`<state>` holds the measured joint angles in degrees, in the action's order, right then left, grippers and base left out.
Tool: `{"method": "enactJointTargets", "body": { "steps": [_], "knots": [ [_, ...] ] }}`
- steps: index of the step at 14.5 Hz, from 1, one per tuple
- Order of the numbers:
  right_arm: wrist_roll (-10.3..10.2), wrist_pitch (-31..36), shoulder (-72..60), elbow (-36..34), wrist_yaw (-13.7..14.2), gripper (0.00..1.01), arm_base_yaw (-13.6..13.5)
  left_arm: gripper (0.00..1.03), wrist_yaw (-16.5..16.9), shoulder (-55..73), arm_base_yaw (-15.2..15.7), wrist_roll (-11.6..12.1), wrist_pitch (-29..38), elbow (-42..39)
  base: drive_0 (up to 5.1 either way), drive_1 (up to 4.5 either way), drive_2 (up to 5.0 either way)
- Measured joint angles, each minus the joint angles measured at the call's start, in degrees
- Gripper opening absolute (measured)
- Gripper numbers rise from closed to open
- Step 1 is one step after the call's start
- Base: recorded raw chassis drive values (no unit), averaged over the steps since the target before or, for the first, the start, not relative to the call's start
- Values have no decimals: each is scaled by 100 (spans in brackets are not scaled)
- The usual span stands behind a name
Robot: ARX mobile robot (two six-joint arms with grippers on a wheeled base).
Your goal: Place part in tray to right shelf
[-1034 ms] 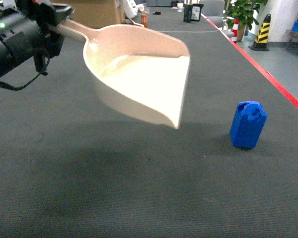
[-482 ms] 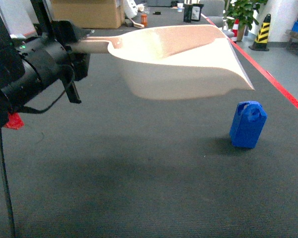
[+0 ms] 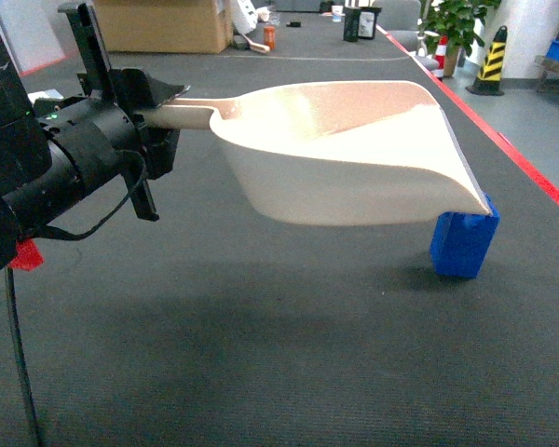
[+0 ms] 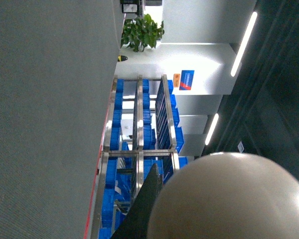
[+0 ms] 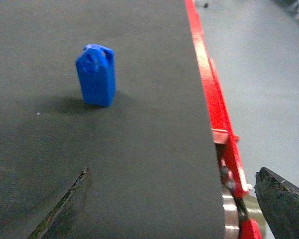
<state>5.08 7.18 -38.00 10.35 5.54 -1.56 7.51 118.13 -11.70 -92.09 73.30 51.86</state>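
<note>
The cream tray (image 3: 345,154) hangs level above the dark table. My left gripper (image 3: 172,112) is shut on its long handle. Its wide lip points right and covers the top of the blue part (image 3: 461,247), which stands upright on the table. In the left wrist view the tray's rounded back (image 4: 229,199) fills the lower right beside one black finger (image 4: 144,206). The right wrist view shows the part (image 5: 95,74) standing well ahead of my right gripper (image 5: 172,204), which is open and empty. Steel shelving (image 4: 139,149) with blue crates stands beyond the table; I cannot tell if it is the right shelf.
A red strip (image 3: 531,172) marks the table's right edge (image 5: 209,84), with grey floor beyond it. At the far end are a cardboard box (image 3: 163,23), a potted plant (image 3: 456,23) and a yellow-black bollard (image 3: 492,60).
The tray has turned from tipped toward the camera to level, swung right and come down, so its lip now hides the part's top. The left arm has come further into view.
</note>
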Motion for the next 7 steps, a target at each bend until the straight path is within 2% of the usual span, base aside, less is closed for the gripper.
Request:
{"method": "enactJointTargets", "body": {
  "steps": [1,5,6,7],
  "knots": [
    [-2,271,-474,155,-149,98,4,13,7,0,0,-2,-2,-2,0,0,0],
    [35,870,-1561,568,-313,98,-94,13,0,0,2,-2,22,-2,0,0,0],
    [26,1073,-2277,901,-575,98,-118,13,-2,0,2,0,22,-2,0,0,0],
    [15,1228,-3178,1375,-719,98,-223,13,2,0,2,0,0,-2,0,0,0]
  ]
}}
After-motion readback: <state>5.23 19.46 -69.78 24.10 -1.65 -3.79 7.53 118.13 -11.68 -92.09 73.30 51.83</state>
